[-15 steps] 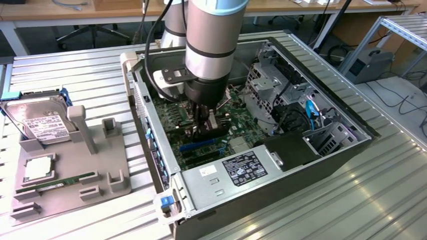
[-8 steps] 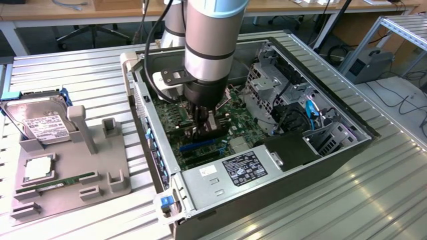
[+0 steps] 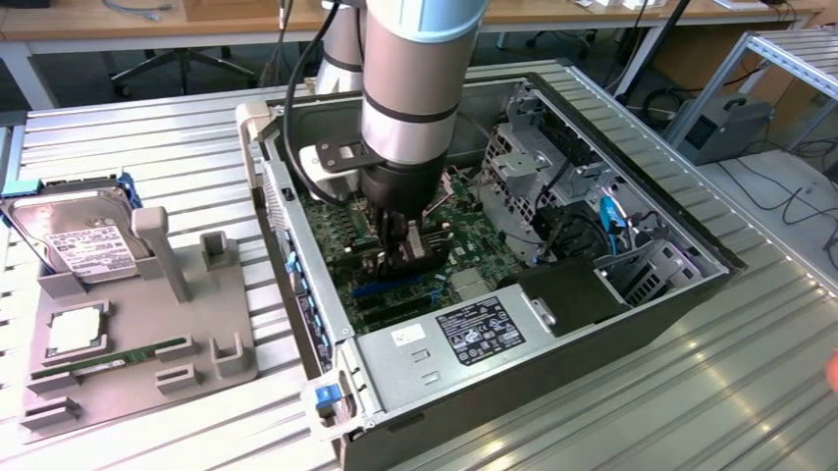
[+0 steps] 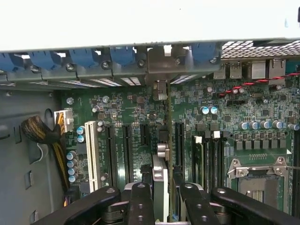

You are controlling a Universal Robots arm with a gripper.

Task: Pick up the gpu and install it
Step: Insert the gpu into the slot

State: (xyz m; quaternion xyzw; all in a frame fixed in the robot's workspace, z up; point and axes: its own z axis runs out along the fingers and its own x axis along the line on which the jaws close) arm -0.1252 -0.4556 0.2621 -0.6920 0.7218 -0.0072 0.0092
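Insertion is the step I am working through now: I am holding the gpu (image 4: 159, 187) edge-on between the gripper (image 4: 161, 201) fingers, clamped on its top edge, inside the open computer case (image 3: 654, 294). In the wrist view the card is standing upright over the motherboard (image 4: 140, 122), running lengthwise toward the rear slot brackets (image 4: 117, 58), and its silver bracket end (image 4: 160, 89) is sitting up against that rear wall, in the opening between the blue latches. I am judging the card to be lined up with one of the long black expansion slots (image 4: 179, 145), though I cannot tell whether its edge connector is already entering the slot or just hovering above it, since the fingers and the card itself are hiding the contact line. In the exterior view the arm (image 3: 412, 88) is reaching straight down into the case, with the hard drive (image 3: 85, 250) and RAM stick (image 3: 112, 360) lying well apart on the grey fixture (image 3: 144, 392). As I am reading it, seating calls for a straight downward push with the card kept vertical; any tilt risks jamming the bracket or missing the slot.
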